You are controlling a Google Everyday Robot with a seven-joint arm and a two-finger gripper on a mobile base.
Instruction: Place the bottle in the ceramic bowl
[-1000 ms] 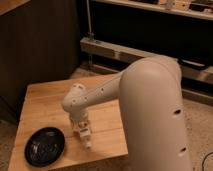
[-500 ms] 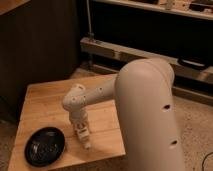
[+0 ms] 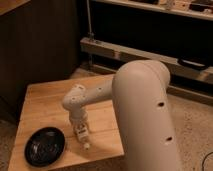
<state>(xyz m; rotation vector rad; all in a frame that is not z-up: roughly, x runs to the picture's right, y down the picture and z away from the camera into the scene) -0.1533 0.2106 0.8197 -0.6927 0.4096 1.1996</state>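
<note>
Dim shelving and a metal rail (image 3: pixel 125 51) fill the background beyond the wooden bench (image 3: pixel 40 100), well behind the ceramic bowl (image 3: pixel 45 146). The bowl sits at the bench's near left corner, its rim close to the front edge. A bulky white arm (image 3: pixel 145 110) rises just right of the bowl and hides the bench's right side, and its lower part is cut off by the frame. Its forearm reaches back toward the bowl and ends in the gripper (image 3: pixel 81 130), which points down just right of the bowl's rim.

The gripper's tip blends with the pale bottle (image 3: pixel 82 134), but the jaws are clenched on it. Whether the bottle touches the bench is unclear. Only an orange tint and a whitish end below it stand out.

Compared with half a second ago, the gripper and bottle have edged slightly nearer the bowl. The bowl has not moved.

The bottle sits directly under the gripper, tilted, outside the bowl and near its right rim.
</note>
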